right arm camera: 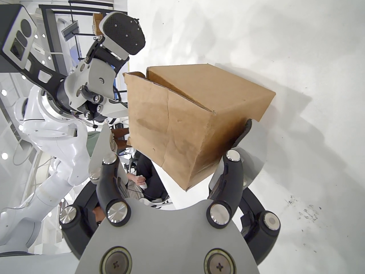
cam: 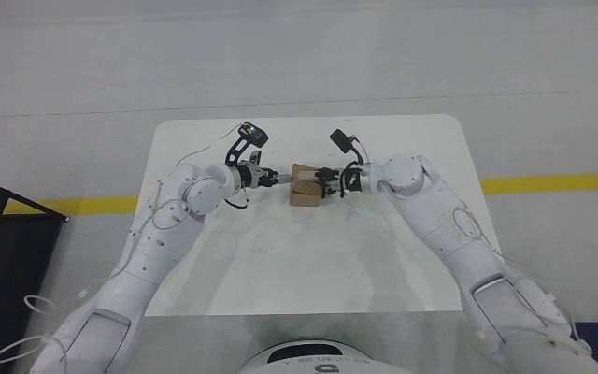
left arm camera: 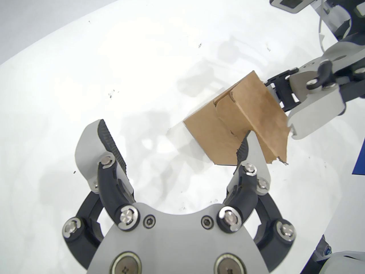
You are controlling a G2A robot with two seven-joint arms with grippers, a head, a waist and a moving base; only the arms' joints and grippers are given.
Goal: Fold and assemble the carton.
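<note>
A small brown carton [cam: 305, 184] sits on the white table [cam: 308, 262] between my two grippers, toward the back centre. In the left wrist view the carton [left arm camera: 228, 126] is partly folded, with loose flaps overlapping on the side facing me. My left gripper [left arm camera: 175, 132] is open, and one fingertip [left arm camera: 248, 146] touches a flap edge. My right gripper [right arm camera: 176, 132] holds the opposite side, its fingers [right arm camera: 245, 129] pressed on the carton [right arm camera: 185, 109] walls. From above, the left gripper [cam: 278, 179] and the right gripper [cam: 324, 180] flank the box.
The table's back edge [cam: 308, 120] runs close behind the carton. A black rack [cam: 23, 208] stands on the floor off the table's left side. Bare tabletop [cam: 299, 271] stretches in front of the carton.
</note>
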